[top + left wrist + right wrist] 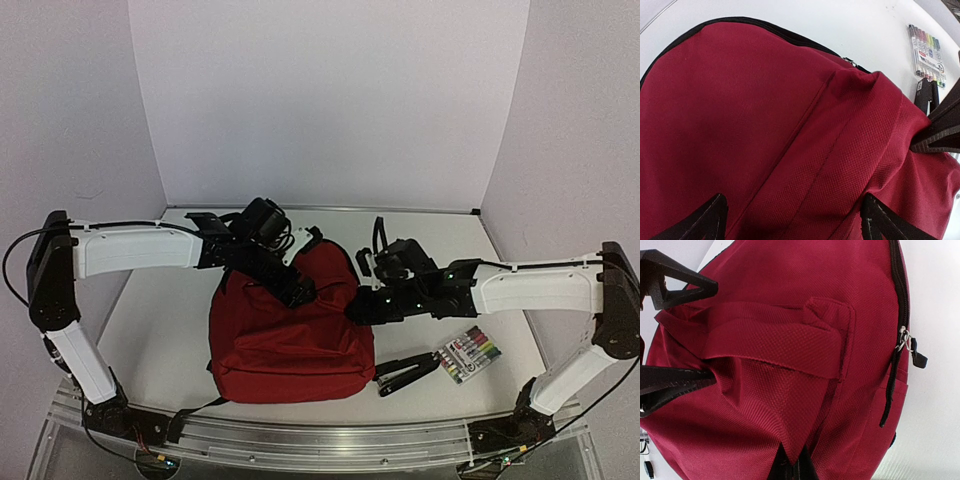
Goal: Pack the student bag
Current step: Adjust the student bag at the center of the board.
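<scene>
The student bag (290, 345) is a dark red backpack lying on the table between both arms. My left gripper (298, 291) hovers over its top end, open. In the left wrist view its jaws (795, 221) stand wide apart above the red fabric (765, 125), holding nothing. My right gripper (359, 305) is at the bag's upper right side. Seen from the right wrist, it (795, 466) is shut, pinching a fold of the bag's fabric by the hemmed edge of its front pocket. A black zipper with a metal pull (903, 340) runs along the bag's edge.
A pack of coloured markers (468, 355) lies right of the bag, with a black stapler (405, 372) beside it. Both also show in the left wrist view, the markers (927, 50) and the stapler (925, 95). A black strap (190, 415) trails toward the near rail.
</scene>
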Controlling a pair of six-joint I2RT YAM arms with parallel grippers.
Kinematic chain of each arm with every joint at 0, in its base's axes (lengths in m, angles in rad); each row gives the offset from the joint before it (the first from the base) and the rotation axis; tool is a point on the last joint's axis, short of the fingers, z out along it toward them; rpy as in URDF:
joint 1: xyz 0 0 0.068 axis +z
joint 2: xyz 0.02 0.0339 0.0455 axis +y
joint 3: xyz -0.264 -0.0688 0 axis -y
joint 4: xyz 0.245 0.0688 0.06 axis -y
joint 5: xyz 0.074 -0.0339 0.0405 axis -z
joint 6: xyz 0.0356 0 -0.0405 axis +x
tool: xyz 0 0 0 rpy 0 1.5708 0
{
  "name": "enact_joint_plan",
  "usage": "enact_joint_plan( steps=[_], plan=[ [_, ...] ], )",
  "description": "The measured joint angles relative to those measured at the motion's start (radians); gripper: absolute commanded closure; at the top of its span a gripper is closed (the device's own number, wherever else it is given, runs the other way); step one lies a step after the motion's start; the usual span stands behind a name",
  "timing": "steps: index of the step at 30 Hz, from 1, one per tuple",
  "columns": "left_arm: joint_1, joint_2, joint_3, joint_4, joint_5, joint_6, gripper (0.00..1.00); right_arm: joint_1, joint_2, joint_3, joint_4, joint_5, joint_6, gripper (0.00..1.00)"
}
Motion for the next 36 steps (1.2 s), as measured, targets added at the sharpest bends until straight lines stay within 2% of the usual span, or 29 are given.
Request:
enact_joint_plan(
  steps=[5, 11, 16, 23, 29, 33, 36],
  plan=[
    [-0.001, 0.031, 0.013, 0.020, -0.012, -0.006, 0.16, -0.002, -0.003, -0.006, 0.000, 0.001, 0.000, 1.00],
    [-0.003, 0.040, 0.026, 0.050, -0.014, -0.029, 0.42, -0.003, -0.005, -0.011, 0.004, 0.004, 0.001, 1.00],
    [-0.005, 0.076, 0.072, 0.045, -0.084, -0.021, 0.50, -0.004, -0.009, -0.012, 0.004, 0.006, 0.005, 1.00],
    [-0.024, 0.074, 0.069, 0.037, -0.246, -0.006, 0.49, -0.004, -0.040, -0.021, 0.015, 0.018, 0.015, 1.00],
    [0.000, 0.000, 0.020, 0.027, -0.300, -0.002, 0.44, -0.006, -0.045, -0.022, 0.011, 0.023, 0.019, 1.00],
    [0.040, -0.059, -0.028, 0.001, -0.277, 0.000, 0.49, -0.020, -0.052, -0.022, -0.001, 0.019, 0.014, 1.00],
    [0.056, -0.081, -0.057, -0.018, -0.266, -0.002, 0.56, -0.033, -0.052, -0.021, -0.009, 0.019, 0.005, 1.00]
  ],
)
